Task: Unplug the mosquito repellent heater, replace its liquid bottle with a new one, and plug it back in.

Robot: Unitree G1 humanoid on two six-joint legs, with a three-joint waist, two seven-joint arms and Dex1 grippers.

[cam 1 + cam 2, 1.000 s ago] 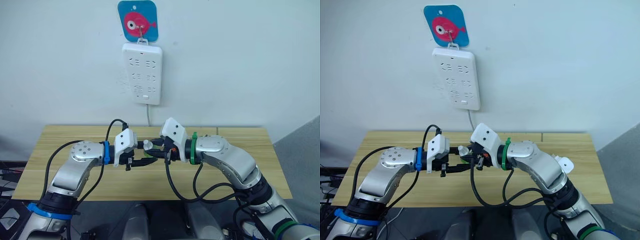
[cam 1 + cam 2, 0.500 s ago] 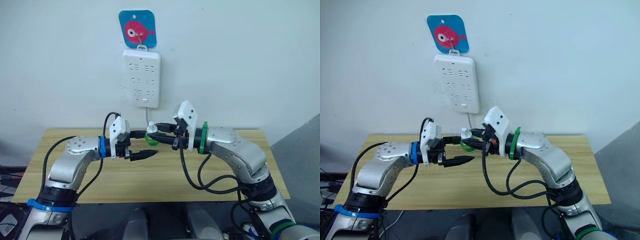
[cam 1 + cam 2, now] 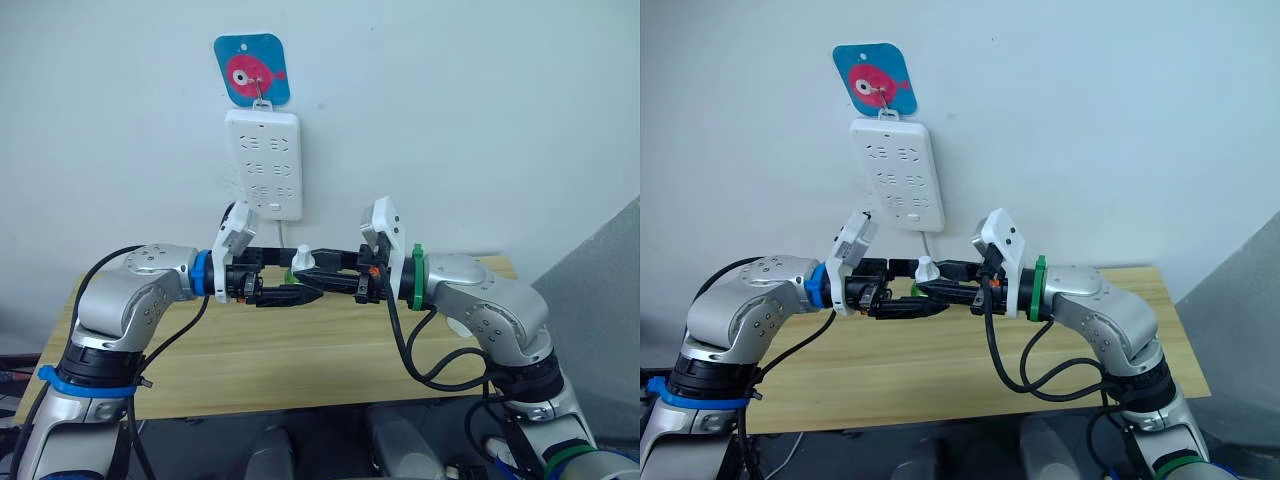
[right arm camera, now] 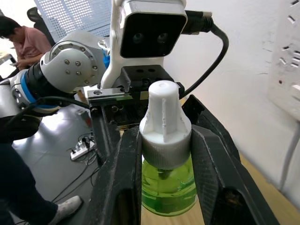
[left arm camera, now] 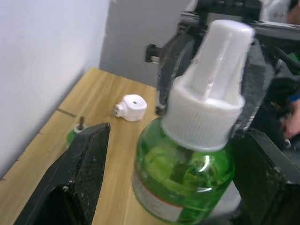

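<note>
A: Where's the mosquito repellent heater, the small white rounded plastic unit with the round vent hole [image 5: 131, 107]?

B: Lying on the light wooden table [image 3: 330, 355], unplugged. The left wrist view catches it with a small green bottle with a dark wick [image 5: 76, 133] standing near it, probably the old one. The white multi-socket power strip [image 3: 263, 163], hung on the wall under a blue tag with a pink fish [image 3: 251, 69], has nothing plugged into it.

A: And the new bottle?

B: The green liquid bottle with the white ribbed cap [image 4: 163, 154] is clamped at its collar between the right gripper [image 4: 164, 154]'s black fingers. A second ago both arms were low over the table; they have since lifted to just under the strip.

A: The left gripper [image 3: 277, 278]?

B: Its fingers [image 5: 77, 176] stand apart on either side of the bottle, touching nothing.

A: Meaning for the job?

B: My guess is the cap comes off next, with the left closing on it. The heater is untouched, so the swap isn't done.

A: Do the views differ?

B: The head views show the arms meeting. The right wrist view shows the grip on the collar and a person in a pink shirt [image 4: 26, 40] behind.
</note>
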